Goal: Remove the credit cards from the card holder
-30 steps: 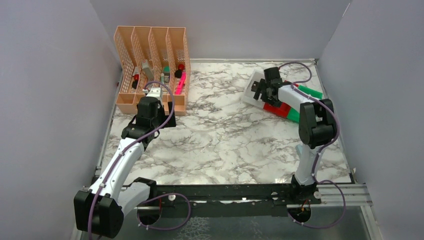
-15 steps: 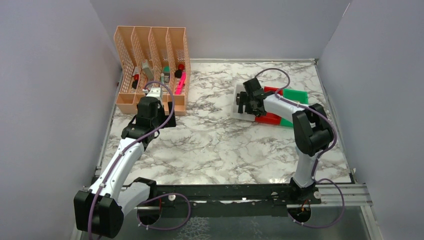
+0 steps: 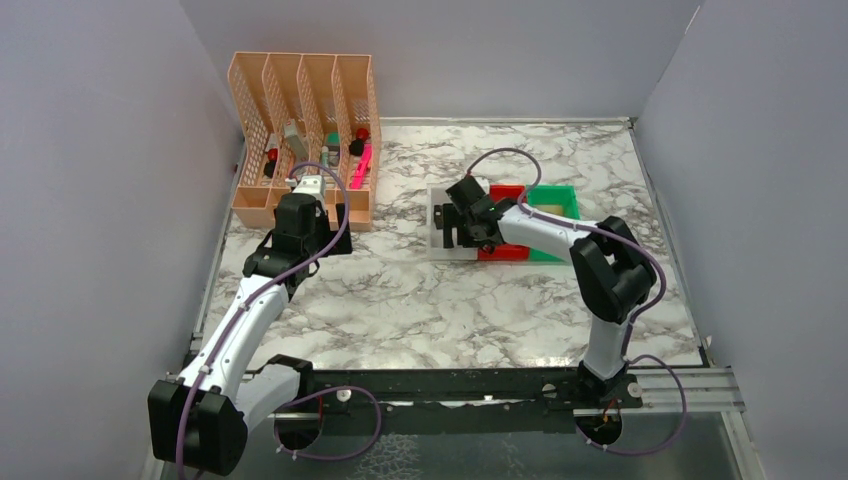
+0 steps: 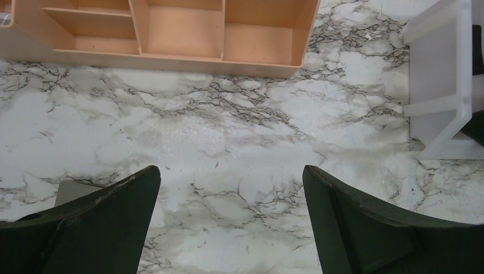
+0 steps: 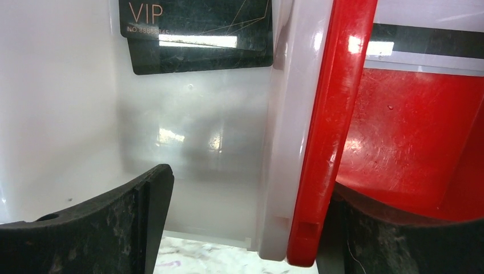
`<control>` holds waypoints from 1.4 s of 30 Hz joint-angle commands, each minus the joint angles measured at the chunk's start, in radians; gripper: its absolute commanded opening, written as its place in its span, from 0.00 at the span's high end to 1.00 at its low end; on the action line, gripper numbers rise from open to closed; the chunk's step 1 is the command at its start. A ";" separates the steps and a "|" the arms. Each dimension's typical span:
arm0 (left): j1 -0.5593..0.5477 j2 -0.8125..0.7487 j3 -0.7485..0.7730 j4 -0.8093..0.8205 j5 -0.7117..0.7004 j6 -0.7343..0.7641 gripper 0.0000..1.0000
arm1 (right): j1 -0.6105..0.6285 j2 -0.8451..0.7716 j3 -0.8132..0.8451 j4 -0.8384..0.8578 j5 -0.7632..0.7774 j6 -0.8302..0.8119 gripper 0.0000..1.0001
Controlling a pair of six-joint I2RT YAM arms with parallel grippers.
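**Hazard: Bin Snag**

Right gripper (image 5: 248,188), jaws wide, straddles the adjoining white bin (image 5: 57,85) and red bin (image 5: 411,125) walls; closing could drag both. Black VIP card (image 5: 197,34) lies in the white bin. Left gripper (image 4: 231,182) wide, empty. Card holder unseen.

rack (image 3: 303,140) far left | three bins (image 3: 555,188) in a row, right of centre | card (image 5: 194,34) in leftmost bin (image 5: 57,114)

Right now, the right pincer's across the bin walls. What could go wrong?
1. The right pincer straddles the adjoining walls of the white bin and red bin, not clamped; a sideways pull could tilt or split them.
2. The black card lies loose in the white bin and may slide or flip out.
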 commanded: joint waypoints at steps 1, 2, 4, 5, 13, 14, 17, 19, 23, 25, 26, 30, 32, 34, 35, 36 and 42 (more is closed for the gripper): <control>0.001 0.001 0.014 -0.006 -0.003 0.013 0.01 | 0.062 0.029 0.032 -0.034 0.016 0.076 0.15; 0.001 0.001 0.013 -0.007 -0.004 0.013 0.01 | 0.073 0.034 0.039 -0.035 0.013 0.085 0.15; 0.002 0.002 0.013 -0.006 -0.005 0.013 0.01 | 0.098 0.038 0.044 -0.024 0.008 0.093 0.15; 0.001 0.001 0.013 -0.008 -0.005 0.013 0.01 | 0.109 0.042 0.051 -0.022 0.008 0.095 0.15; 0.001 0.013 0.016 -0.012 -0.011 0.013 0.01 | 0.135 0.101 0.147 -0.039 -0.007 0.123 0.15; 0.001 0.015 0.016 -0.012 -0.011 0.013 0.01 | 0.135 0.111 0.159 -0.037 -0.006 0.122 0.15; 0.001 0.019 0.016 -0.016 -0.011 0.011 0.01 | 0.134 0.151 0.212 -0.062 0.006 0.112 0.15; 0.001 0.020 0.017 -0.016 -0.012 0.011 0.01 | 0.135 0.173 0.245 -0.087 0.023 0.099 0.15; 0.001 0.021 0.017 -0.020 -0.028 0.007 0.01 | 0.135 0.163 0.253 -0.104 0.043 0.077 0.14; 0.001 0.026 0.017 -0.027 -0.062 -0.004 0.01 | 0.134 0.130 0.243 -0.103 0.046 0.066 0.14; 0.001 0.032 0.019 -0.032 -0.090 -0.014 0.01 | 0.135 0.110 0.235 -0.102 0.049 0.060 0.14; 0.003 0.060 0.040 -0.077 -0.235 -0.122 0.01 | 0.135 0.011 0.202 -0.096 0.033 0.024 0.12; 0.009 0.071 0.048 -0.097 -0.301 -0.182 0.01 | 0.134 -0.046 0.173 -0.083 0.010 0.005 0.11; 0.018 0.083 0.055 -0.112 -0.378 -0.240 0.01 | 0.134 -0.105 0.130 -0.072 -0.006 -0.009 0.11; 0.024 0.090 0.057 -0.123 -0.414 -0.270 0.01 | 0.135 -0.136 0.113 -0.068 -0.011 -0.018 0.10; 0.029 0.099 0.058 -0.130 -0.447 -0.289 0.01 | 0.135 -0.163 0.093 -0.068 -0.013 -0.022 0.10; 0.127 0.159 0.065 -0.183 -0.596 -0.441 0.01 | 0.135 -0.320 -0.035 -0.080 0.008 -0.028 0.09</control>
